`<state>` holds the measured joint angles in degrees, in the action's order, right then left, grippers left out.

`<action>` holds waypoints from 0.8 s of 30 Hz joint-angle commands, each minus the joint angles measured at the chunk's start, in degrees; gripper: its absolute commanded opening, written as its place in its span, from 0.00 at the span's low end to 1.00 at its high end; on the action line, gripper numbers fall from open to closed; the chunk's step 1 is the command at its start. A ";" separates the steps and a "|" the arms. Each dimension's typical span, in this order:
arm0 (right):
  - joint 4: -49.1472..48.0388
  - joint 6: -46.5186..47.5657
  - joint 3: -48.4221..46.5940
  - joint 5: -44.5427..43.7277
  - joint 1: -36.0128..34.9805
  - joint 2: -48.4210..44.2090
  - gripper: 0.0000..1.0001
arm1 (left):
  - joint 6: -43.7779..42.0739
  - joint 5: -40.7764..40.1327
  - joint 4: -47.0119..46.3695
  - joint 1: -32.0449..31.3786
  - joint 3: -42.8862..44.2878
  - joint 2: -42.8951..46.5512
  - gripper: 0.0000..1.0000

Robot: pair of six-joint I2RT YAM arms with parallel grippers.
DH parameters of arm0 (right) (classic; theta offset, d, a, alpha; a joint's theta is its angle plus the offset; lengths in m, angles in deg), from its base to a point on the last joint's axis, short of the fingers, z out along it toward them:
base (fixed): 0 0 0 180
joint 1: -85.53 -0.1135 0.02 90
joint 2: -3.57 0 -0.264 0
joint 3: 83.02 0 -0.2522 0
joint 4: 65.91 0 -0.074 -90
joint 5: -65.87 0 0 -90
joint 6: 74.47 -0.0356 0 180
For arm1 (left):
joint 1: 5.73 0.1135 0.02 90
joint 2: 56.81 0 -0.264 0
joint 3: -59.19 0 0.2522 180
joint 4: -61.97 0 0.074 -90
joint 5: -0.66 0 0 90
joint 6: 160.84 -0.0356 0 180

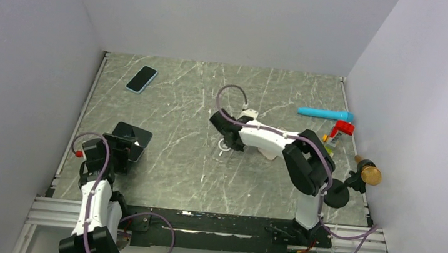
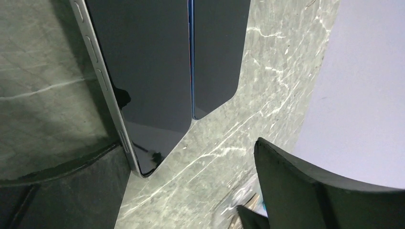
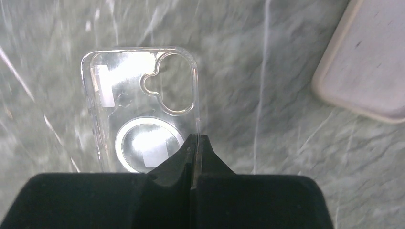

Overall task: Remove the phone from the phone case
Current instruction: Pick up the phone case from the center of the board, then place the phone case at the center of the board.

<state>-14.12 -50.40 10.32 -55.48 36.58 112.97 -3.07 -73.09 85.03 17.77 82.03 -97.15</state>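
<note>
Right wrist view: right fingers (image 3: 188,155) closed, pinching the edge of the clear case (image 3: 143,109). Left fingers (image 2: 305,183) spread open, black phone (image 2: 143,71) just beside them.

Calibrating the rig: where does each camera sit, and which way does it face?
Top external: above and behind, looking down on the table; left arm and right arm show.
Left wrist: on the left arm, close on the phone; both jaws show.
Right wrist: looking down on the clear case; shut jaws show.
Top external and right wrist share the clear case.
</note>
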 commanded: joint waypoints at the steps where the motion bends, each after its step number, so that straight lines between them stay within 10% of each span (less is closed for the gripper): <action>1: -0.07 2.05 -3.99 -2.06 5.86 -1.46 0.00 | -7.14 -3.46 10.07 -0.56 2.75 -0.17 0.99; 24: 2.51 4.68 -5.74 -2.31 21.26 -1.97 0.00 | -15.08 -10.87 14.23 -9.69 14.81 7.28 0.99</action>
<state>-11.52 -45.00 3.41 -56.31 57.19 113.10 -13.39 -82.31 101.31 8.42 93.77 -90.00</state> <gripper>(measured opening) 0.010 0.994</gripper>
